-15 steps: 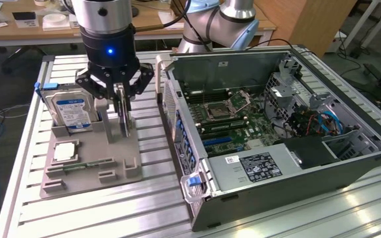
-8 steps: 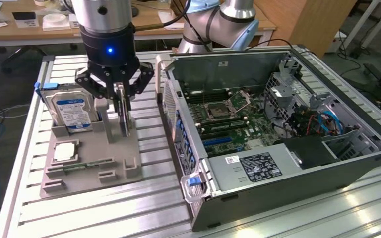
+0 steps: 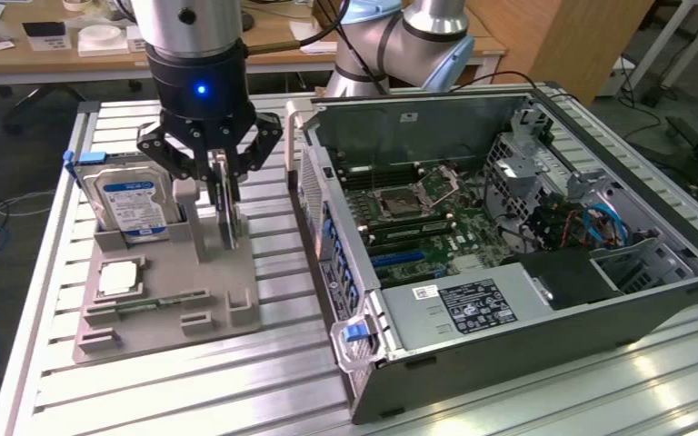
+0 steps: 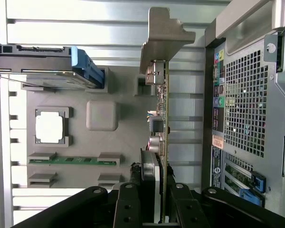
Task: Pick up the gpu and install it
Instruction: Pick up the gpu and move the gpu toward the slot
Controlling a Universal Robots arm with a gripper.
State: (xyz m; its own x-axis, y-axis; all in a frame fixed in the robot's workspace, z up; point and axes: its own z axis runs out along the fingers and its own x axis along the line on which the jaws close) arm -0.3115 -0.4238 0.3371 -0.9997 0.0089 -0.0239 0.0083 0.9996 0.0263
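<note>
GPU [image 3: 226,218] stands on edge, upright, over the right-hand edge of the grey parts fixture [image 3: 222,295], and my gripper [image 3: 219,177] has it clamped from above, fingers [image 4: 132,199] pressed in on both faces of the card. In the wrist view I see the card [image 4: 162,128] edge-on, with its silver bracket [image 4: 164,38] at the end away from the gripper [image 4: 156,190]. I cannot tell whether its lower edge is still touching the fixture [image 4: 128,137] or hangs just clear of it.

The fixture sits on the slotted aluminium table [image 3: 58,363], toward the edge at the exterior view's left. A hard drive [image 3: 128,207] with a blue-white label stands upright at the fixture's far corner, just beside the card; the wrist view shows its top edge [image 4: 42,66]. A processor chip [image 3: 119,277] [image 4: 49,127] lies flat in its pocket nearer the front edge, and a green memory stick [image 3: 143,304] [image 4: 71,160] lies in a slot beside it.

An open computer case [image 3: 531,327] lies on its side at the exterior view's right, just beside the fixture, with its motherboard [image 3: 434,227] exposed. Its perforated rear panel [image 4: 244,99] faces the card.
</note>
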